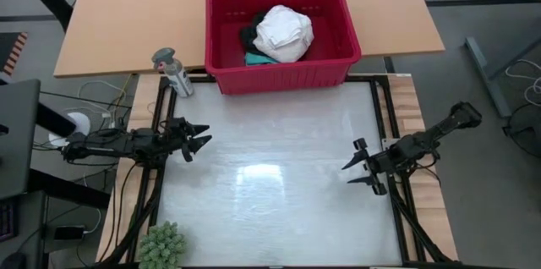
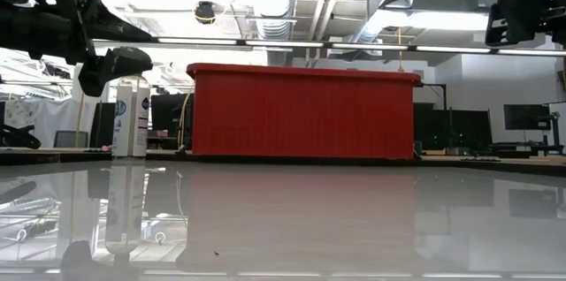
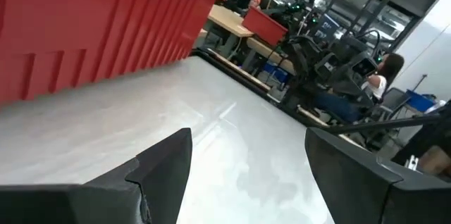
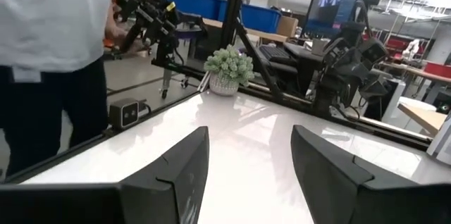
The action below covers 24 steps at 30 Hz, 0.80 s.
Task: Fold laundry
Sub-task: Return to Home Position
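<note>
High view: plant (image 1: 161, 245) at lower left corner of worktop (image 1: 270, 193). Left end effector (image 1: 197, 139) mid-left, right end effector (image 1: 362, 170) mid-right, both over worktop edges, spread wide, holding nothing. Homing: draw each arm straight back, level, left one wide of spray bottle (image 1: 173, 72). Laundry (image 1: 283, 32) in red basket (image 1: 279, 74), upper centre. Count: two end effectors, one plant, one bottle, one basket, one laundry heap, white on top, teal and black slivers beneath; garment number hidden.
</note>
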Motion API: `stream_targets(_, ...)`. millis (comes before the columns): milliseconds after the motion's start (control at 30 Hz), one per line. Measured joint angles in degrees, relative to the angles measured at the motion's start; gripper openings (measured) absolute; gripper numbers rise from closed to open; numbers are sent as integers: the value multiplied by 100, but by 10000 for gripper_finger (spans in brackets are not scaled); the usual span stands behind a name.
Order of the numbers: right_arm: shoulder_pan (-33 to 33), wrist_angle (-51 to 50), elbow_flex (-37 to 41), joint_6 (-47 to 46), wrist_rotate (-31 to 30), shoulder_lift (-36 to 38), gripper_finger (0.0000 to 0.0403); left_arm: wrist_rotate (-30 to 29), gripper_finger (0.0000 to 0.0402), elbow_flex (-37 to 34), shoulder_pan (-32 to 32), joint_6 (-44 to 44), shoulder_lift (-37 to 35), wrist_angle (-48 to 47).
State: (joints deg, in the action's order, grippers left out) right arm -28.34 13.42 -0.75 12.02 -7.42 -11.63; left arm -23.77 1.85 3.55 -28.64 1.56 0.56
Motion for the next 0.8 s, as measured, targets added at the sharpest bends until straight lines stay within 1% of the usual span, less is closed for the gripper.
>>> stream_targets(167,0,8,0,0,4,1,223,0,265,0,0,124,0,-2)
stream_targets(800,0,8,0,-1,7,0,223,-4,265,0,0,140,0,-4)
